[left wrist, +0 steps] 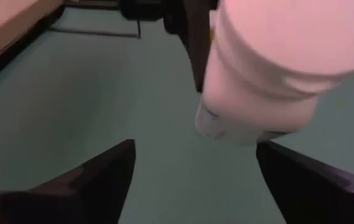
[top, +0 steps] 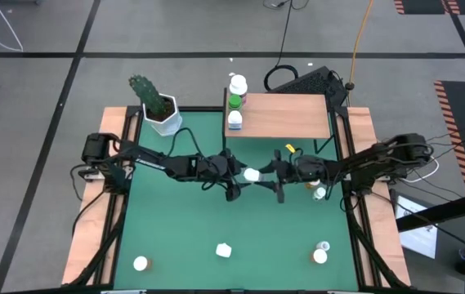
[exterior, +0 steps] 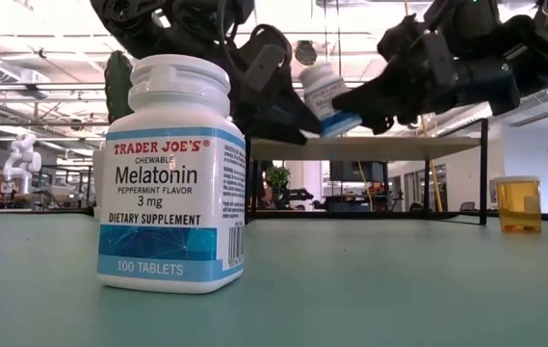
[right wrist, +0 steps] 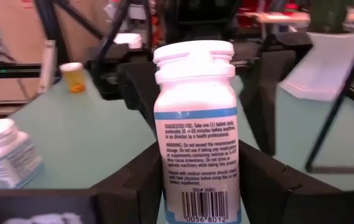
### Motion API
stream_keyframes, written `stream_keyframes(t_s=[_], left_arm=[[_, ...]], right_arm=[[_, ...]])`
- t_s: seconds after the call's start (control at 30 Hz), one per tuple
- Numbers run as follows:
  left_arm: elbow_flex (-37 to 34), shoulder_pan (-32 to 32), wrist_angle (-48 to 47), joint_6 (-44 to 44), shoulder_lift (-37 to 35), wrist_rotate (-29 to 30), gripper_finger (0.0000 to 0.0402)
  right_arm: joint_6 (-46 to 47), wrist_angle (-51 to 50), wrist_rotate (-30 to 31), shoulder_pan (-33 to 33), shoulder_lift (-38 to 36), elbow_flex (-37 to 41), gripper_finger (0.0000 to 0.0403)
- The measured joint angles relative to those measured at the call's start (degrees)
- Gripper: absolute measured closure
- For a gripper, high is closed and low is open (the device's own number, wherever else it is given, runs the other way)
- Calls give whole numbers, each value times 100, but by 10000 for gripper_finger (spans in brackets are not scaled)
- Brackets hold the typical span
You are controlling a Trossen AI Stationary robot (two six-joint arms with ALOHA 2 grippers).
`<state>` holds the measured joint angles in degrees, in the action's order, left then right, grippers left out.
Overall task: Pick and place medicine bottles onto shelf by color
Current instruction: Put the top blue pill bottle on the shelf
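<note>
A white medicine bottle with a blue label point(top: 252, 174) hangs above the middle of the green mat, between my two grippers. My right gripper point(top: 270, 174) reaches in from the table's right and is shut on it. My left gripper point(top: 239, 175) faces it from the left and stands open. Its fingers point(left wrist: 102, 180) flank the bottle's white cap end point(left wrist: 270, 68) without touching it. Behind them stands the light-wood shelf point(top: 289, 116), with three bottles point(top: 234, 103) in a row at its left end. My right gripper pinches the bottle's lower body point(right wrist: 195, 186), near its base, between its two fingers point(right wrist: 260, 180). The fingers come nearly level from the table's right. The bottle is lifted clear of the mat and tilted, its cap point(exterior: 317, 75) up and toward my left gripper.
A white pot with a cactus point(top: 160, 110) stands at the far left. Loose bottles stand on the mat near the front edge point(top: 140, 263), point(top: 224, 251), point(top: 320, 255), and one under the right arm point(top: 319, 193). An orange bottle point(exterior: 519, 202) stands by the shelf.
</note>
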<state>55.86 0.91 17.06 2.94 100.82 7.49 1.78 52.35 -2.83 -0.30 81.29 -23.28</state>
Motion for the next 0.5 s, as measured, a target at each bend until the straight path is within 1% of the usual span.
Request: stream_keyframes(t_s=[0.1, 0.2, 0.33, 0.43, 0.5], left_arm=[[-2, 78, 233, -96, 2, -18, 58], [-2, 170, 397, -273, 2, -18, 75], [-2, 262, 655, -543, 1, -18, 117], [-2, 264, 683, -657, 1, -62, 158], [-2, 266, 686, -708, 0, -63, 189]], right_arm=[[-39, -8, -168, -2, -17, 6, 235], [-44, -12, -191, 1, -19, 6, 235], [-37, 11, -207, 1, -19, 6, 235], [0, 73, -448, 1, -19, 6, 234], [75, 120, -462, -4, -17, 6, 232]])
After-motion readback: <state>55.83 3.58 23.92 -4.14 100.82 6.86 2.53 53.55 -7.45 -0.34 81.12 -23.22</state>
